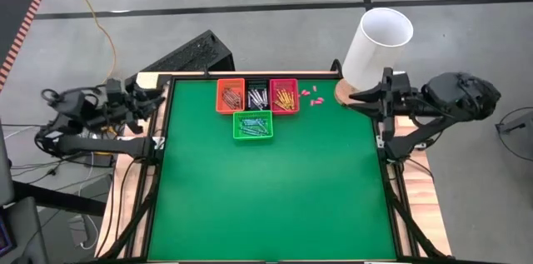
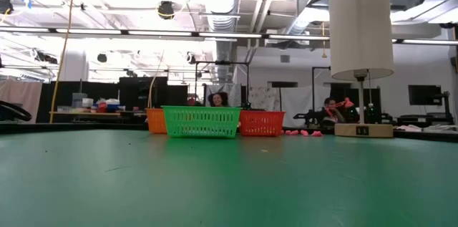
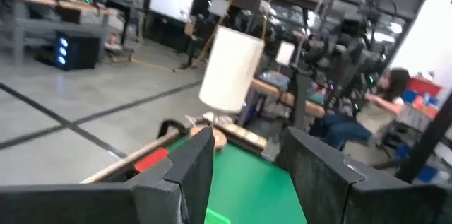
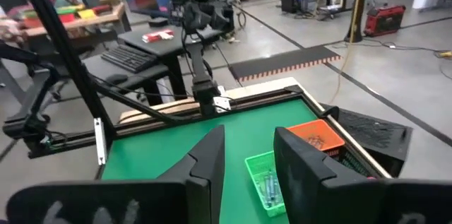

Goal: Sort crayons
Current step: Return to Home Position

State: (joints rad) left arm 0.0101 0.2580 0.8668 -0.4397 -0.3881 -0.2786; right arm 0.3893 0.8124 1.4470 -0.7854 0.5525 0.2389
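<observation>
The crayons lie sorted in four small baskets at the table's far middle: reddish ones in the orange basket [image 1: 231, 96], grey-white ones in the dark basket [image 1: 257, 96], orange-yellow ones in the red basket [image 1: 285, 96], and blue-teal ones in the green basket [image 1: 252, 125] just in front. My left gripper [image 1: 156, 98] hangs open, roughly level, over the table's far left corner. My right gripper [image 1: 356, 96] hangs open over the far right edge, with the green basket [image 4: 265, 181] farther off between its fingers. Neither touches anything.
A tall white cylinder [image 1: 379, 43] stands on a wooden base [image 2: 363, 129] at the far right corner, close behind my right gripper. A few tiny pink bits [image 1: 311, 95] lie right of the red basket. The green tabletop [image 1: 275, 197] spreads out in front of the baskets.
</observation>
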